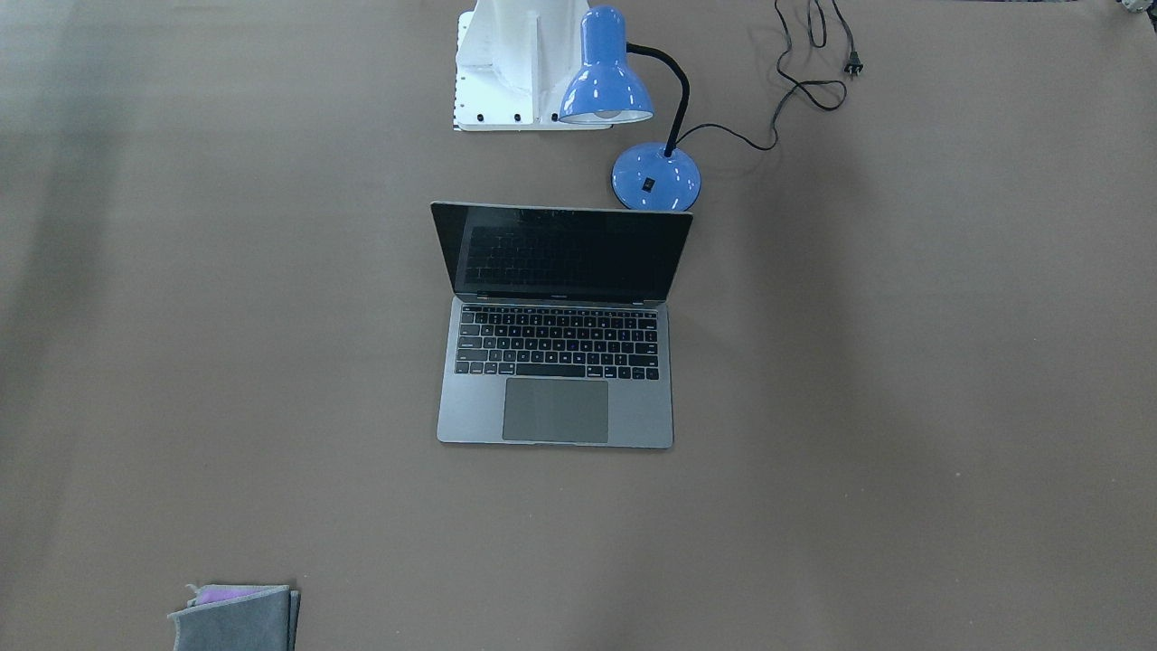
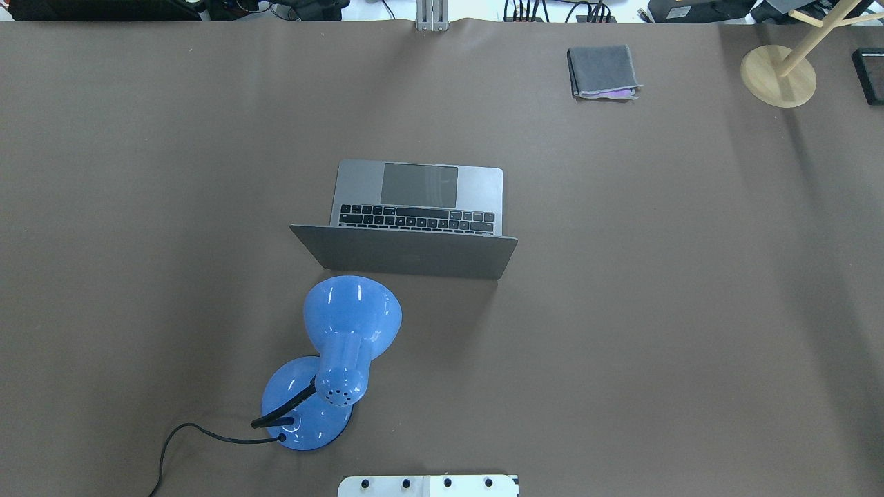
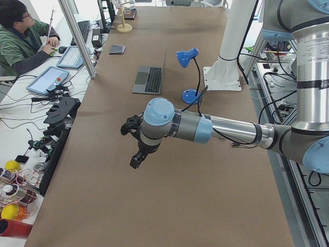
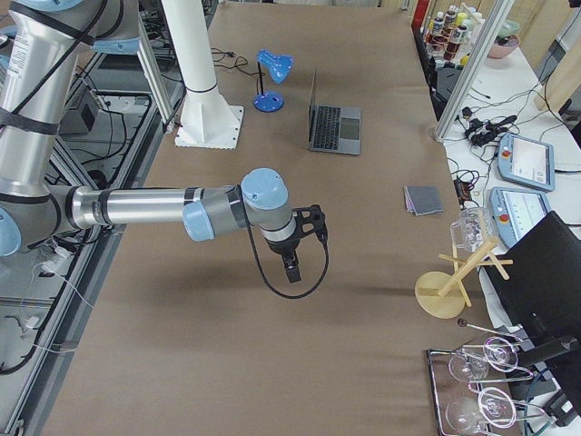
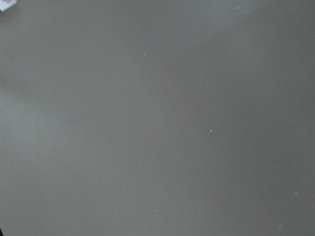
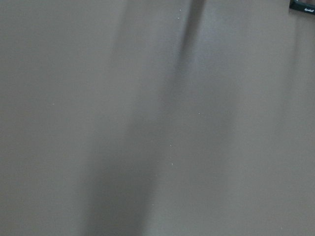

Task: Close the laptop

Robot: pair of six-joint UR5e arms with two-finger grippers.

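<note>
The laptop stands open in the middle of the brown table, with its black screen upright and its keyboard and trackpad showing. From overhead its grey lid faces the robot. My left gripper hangs over bare table far from the laptop; I cannot tell if it is open or shut. My right gripper hangs over bare table at the other end, also far from the laptop; its state cannot be told either. Both wrist views show only brown table surface.
A blue desk lamp stands just behind the lid on the robot's side, its cord trailing on the table. A folded grey cloth and a wooden stand sit at the far right. The white robot base is behind the lamp.
</note>
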